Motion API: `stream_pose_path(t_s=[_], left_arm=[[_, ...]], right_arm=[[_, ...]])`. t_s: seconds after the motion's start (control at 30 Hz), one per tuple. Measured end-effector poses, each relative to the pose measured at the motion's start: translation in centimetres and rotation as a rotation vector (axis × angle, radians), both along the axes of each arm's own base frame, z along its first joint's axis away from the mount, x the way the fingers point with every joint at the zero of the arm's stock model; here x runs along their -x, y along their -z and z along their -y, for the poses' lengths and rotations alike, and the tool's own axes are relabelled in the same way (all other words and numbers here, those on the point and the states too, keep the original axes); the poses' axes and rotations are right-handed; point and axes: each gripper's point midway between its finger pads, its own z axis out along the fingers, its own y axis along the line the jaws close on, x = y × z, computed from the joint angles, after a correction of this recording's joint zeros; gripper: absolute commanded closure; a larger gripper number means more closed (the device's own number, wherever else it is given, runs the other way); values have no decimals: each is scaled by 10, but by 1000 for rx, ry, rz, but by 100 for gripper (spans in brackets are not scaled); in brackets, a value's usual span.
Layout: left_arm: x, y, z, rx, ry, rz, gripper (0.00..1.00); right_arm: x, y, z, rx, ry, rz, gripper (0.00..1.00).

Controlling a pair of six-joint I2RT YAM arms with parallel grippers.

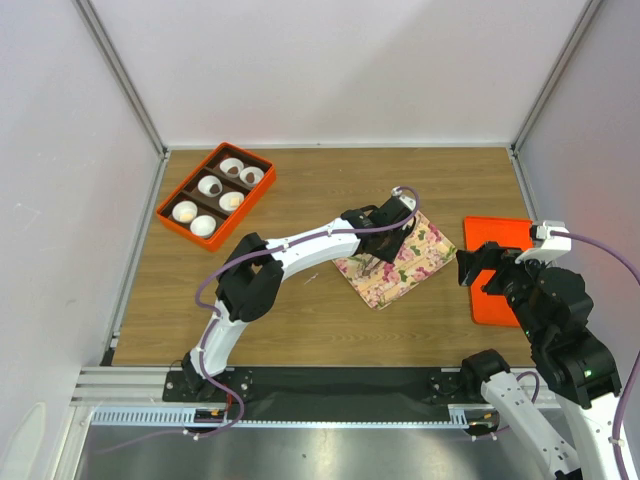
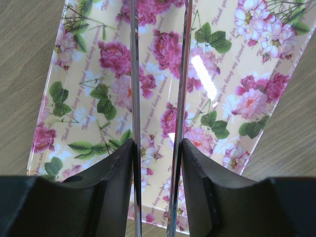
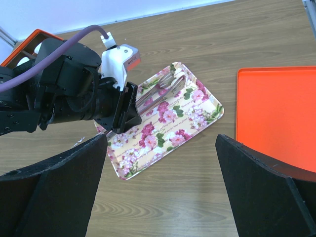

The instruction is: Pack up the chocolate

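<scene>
Small dark brown chocolate pieces [image 1: 233, 167] sit in some of the white paper cups in the orange box [image 1: 170, 218] at the back left. My left gripper [image 1: 392, 222] is shut on metal tongs [image 2: 134, 74] and hovers over the pink-flowered tray [image 1: 425, 250]. In the left wrist view the two blades run between my fingers [image 2: 113, 163], a narrow gap apart. The tongs' tips [image 3: 165, 86] lie over the tray [image 3: 197, 106], which holds no chocolate. My right gripper [image 1: 480, 268] is open and empty, raised beside the tray's right end [image 3: 160, 139].
An orange lid [image 1: 495, 232] lies flat at the right, under my right arm, and shows in the right wrist view [image 3: 276, 113]. White walls enclose the wooden table on three sides. The left arm stretches diagonally across the middle.
</scene>
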Motion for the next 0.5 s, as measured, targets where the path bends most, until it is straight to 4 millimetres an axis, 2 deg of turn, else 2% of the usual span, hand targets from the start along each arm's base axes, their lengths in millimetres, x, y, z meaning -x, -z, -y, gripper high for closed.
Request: stream_pose_path(t_s=[0.3, 0.5], left_arm=[[0, 0, 1, 3, 3, 1, 63], [1, 0, 0, 5, 7, -3, 64]], right_arm=[[0, 1, 0, 0, 1, -1, 0], [0, 1, 0, 0, 0, -1, 0]])
